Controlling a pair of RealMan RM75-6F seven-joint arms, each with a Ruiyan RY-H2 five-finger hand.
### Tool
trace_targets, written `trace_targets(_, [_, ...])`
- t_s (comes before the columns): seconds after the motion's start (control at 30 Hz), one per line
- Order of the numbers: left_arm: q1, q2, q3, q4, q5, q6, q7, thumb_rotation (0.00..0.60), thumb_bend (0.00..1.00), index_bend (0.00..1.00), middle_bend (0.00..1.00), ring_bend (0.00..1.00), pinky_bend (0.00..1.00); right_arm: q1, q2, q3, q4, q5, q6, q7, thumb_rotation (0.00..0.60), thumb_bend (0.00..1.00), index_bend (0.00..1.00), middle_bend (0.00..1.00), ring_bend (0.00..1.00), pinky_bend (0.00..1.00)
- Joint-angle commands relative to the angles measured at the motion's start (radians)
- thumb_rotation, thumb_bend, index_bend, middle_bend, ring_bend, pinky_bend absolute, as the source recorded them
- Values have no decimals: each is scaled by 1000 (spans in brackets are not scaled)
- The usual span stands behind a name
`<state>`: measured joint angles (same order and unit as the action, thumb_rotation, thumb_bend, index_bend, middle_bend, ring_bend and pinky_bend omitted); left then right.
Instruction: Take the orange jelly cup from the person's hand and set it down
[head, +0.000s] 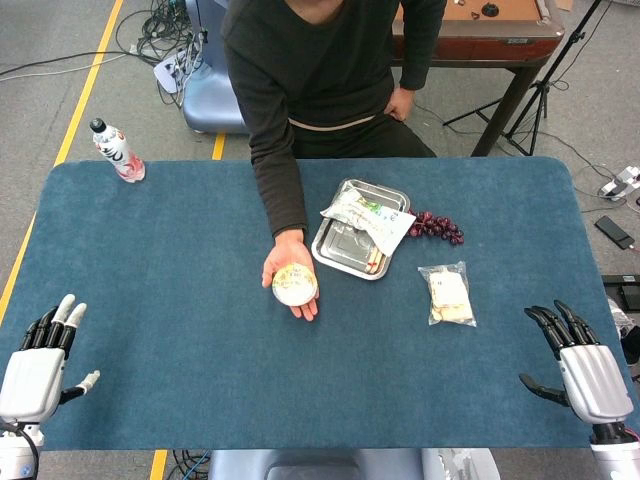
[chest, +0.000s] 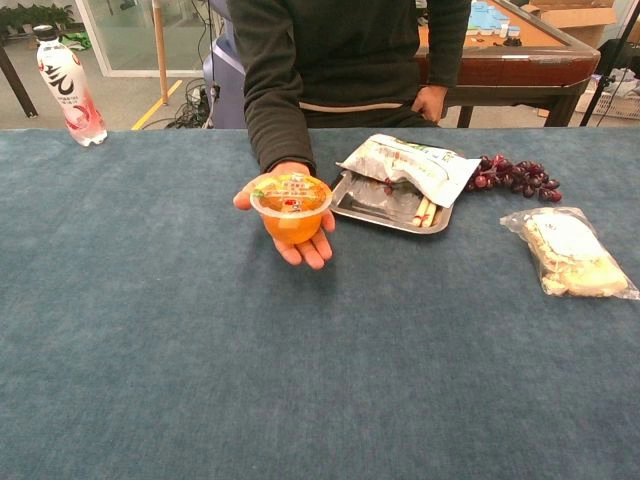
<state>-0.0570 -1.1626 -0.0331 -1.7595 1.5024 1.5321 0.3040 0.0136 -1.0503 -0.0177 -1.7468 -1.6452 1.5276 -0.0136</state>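
Note:
An orange jelly cup (head: 294, 284) (chest: 291, 208) with a printed foil lid rests upright on the person's open palm (head: 290, 276) (chest: 300, 245), held just above the middle of the blue table. My left hand (head: 40, 360) lies at the table's near left corner, fingers spread and holding nothing. My right hand (head: 580, 362) lies at the near right corner, also spread and holding nothing. Both hands are far from the cup. The chest view shows neither hand.
A steel tray (head: 340, 255) (chest: 372, 208) under a white snack bag (head: 368, 215) (chest: 410, 165) lies right of the cup. Dark grapes (head: 437, 227) (chest: 515, 175) and a bagged bread (head: 448, 295) (chest: 570, 252) lie further right. A drink bottle (head: 117, 151) (chest: 68, 88) stands far left.

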Motion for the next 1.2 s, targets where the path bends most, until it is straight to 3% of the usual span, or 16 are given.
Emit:
trace_targets(0.03, [1,-2,0,4,4,4,-7,600,172,22,0,0,89,3,-5,-2,9,-25,11,14,600,113,126,150,0,163])
trace_targets(0.33, [2,-4,2,21,19,10,-36,600,173,34,0,0,89,-2,-2,-3,7,-33,28,13,600,112,126,150,0,163])
trace_targets(0.5, [-37,8,-12,58,38,-33,-128,600,173,34,0,0,89,-12,-4,3,8,-34,53,16,600,112,126,150,0,163])
trace_targets(0.9, [-276,38,-68,155,153,-247,-478,600,172,34,0,0,89,-11,32,23,-36,-40,77,-27,600,112,126,149,0,163])
trace_targets(1.2, [-475,17,-108,189,199,-410,-553,600,173,34,0,0,89,-16,48,18,-67,-36,70,-56,600,112,126,148,0,163])
